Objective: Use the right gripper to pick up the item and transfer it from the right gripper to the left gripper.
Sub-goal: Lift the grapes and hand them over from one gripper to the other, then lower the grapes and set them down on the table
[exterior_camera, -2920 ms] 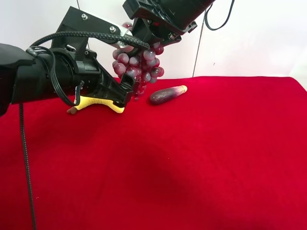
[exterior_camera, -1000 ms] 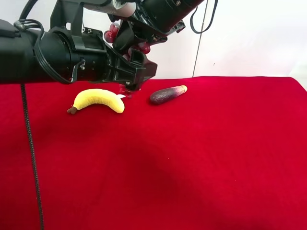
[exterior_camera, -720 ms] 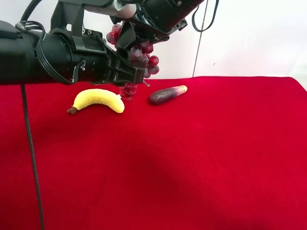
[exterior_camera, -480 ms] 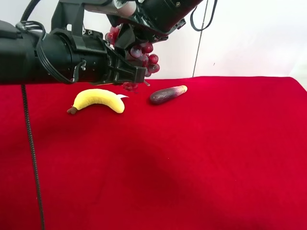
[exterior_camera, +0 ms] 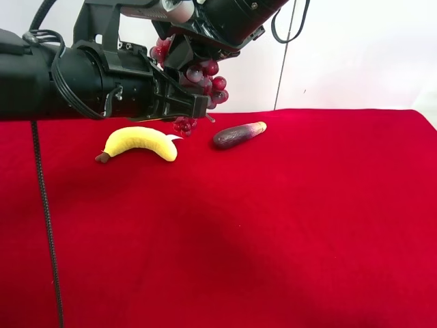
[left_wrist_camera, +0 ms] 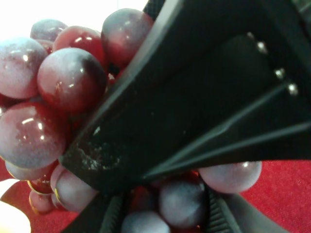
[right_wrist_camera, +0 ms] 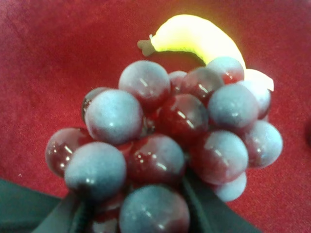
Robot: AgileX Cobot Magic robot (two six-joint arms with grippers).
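Observation:
The item, a bunch of purple-red and greyish grapes (exterior_camera: 213, 83), hangs in the air above the red cloth at the back left. From above, the right gripper (exterior_camera: 186, 60) is shut on the bunch's top; its wrist view shows the grapes (right_wrist_camera: 160, 141) bulging out of its black jaws (right_wrist_camera: 136, 216). The left gripper (exterior_camera: 194, 107) reaches in from the exterior high view's left and is shut on the bunch's lower part. In the left wrist view, grapes (left_wrist_camera: 73, 80) sit between its fingers (left_wrist_camera: 114, 213), and the right gripper's black wedge crosses in front.
A yellow plush banana (exterior_camera: 140, 142) lies on the red cloth (exterior_camera: 287, 225) below the left arm. A dark eggplant-like piece (exterior_camera: 237, 134) lies just right of the grippers. A black cable (exterior_camera: 44, 225) hangs down at the left. A white wall stands behind.
The left gripper's jaws, open around the bunch a second ago, have shut on its lower part. The bunch's tip has risen slightly. Both arms have also shifted a little.

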